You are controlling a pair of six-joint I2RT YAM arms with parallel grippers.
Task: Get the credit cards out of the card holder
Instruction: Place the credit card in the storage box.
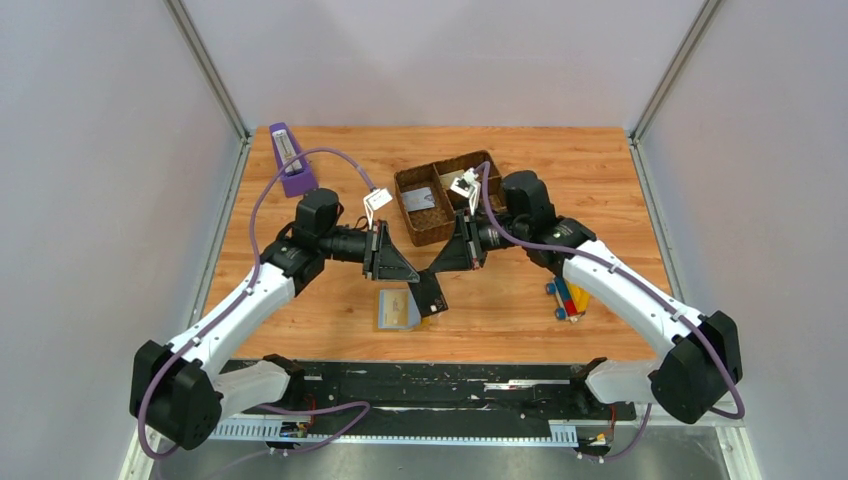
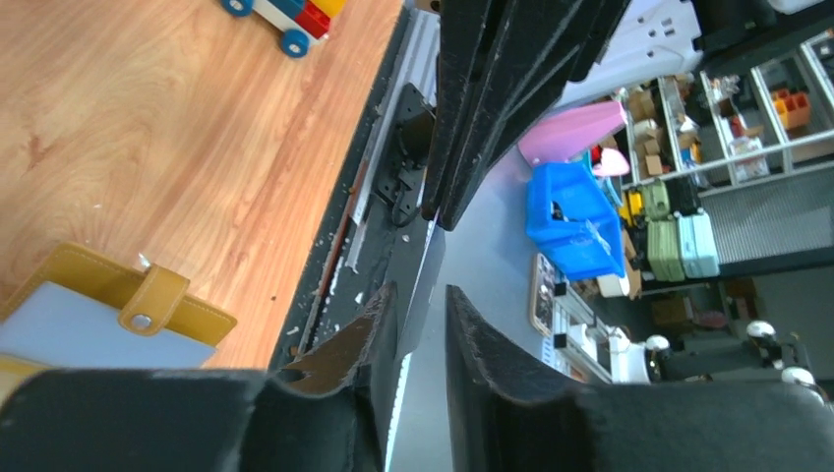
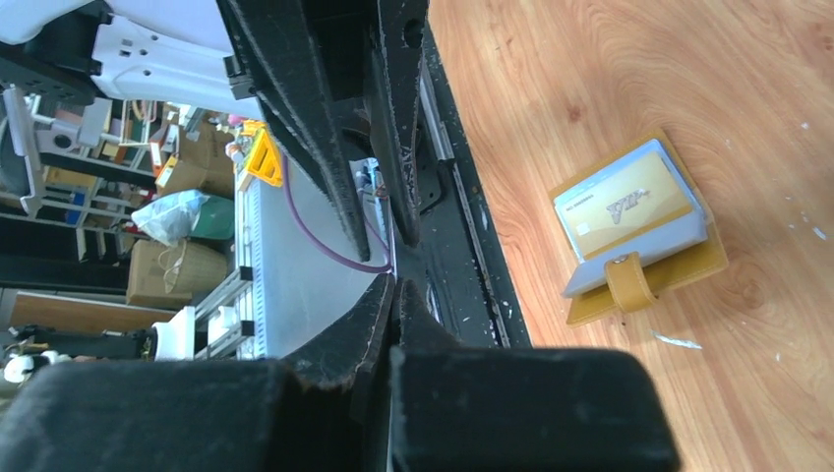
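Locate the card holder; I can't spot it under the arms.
Top view: the card holder lies open just left of centre, between the left pincer and the front rail.

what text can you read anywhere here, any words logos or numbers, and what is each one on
"VIP" (stylised, my best reading): on the gold card in the open card holder.
The small print at that card's corner: too small to read.
On the white tags on the arm cables: blurred, unreadable.
On the dark card held in the air: no print visible.
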